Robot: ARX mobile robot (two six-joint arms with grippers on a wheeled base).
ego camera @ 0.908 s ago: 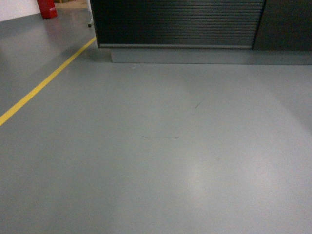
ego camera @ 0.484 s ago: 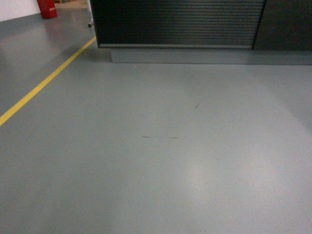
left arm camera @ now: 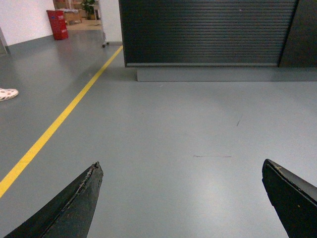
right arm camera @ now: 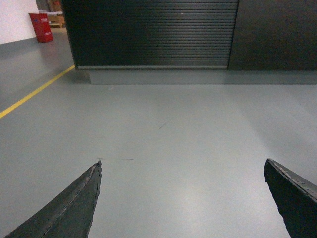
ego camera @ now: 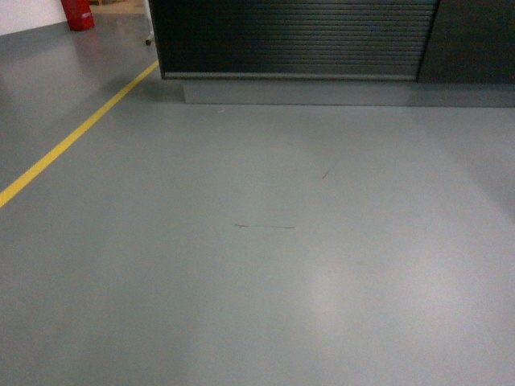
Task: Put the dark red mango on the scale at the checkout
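The checkout (ego camera: 294, 39) is ahead: a black counter with a ribbed slatted front on a grey plinth, also in the left wrist view (left arm camera: 208, 32) and right wrist view (right arm camera: 153, 32). Its top is out of frame. The dark red mango and the scale are out of view. My left gripper (left arm camera: 181, 166) is open above bare grey floor, nothing between its fingers. My right gripper (right arm camera: 182, 166) is open too, over bare floor. Neither gripper shows in the head view.
A yellow floor line (ego camera: 72, 137) runs diagonally at the left. A red bin (ego camera: 78, 14) stands far back left. A white shoe (left arm camera: 7, 93) shows at the left edge of the left wrist view. Grey floor (ego camera: 265, 265) lies between me and the counter.
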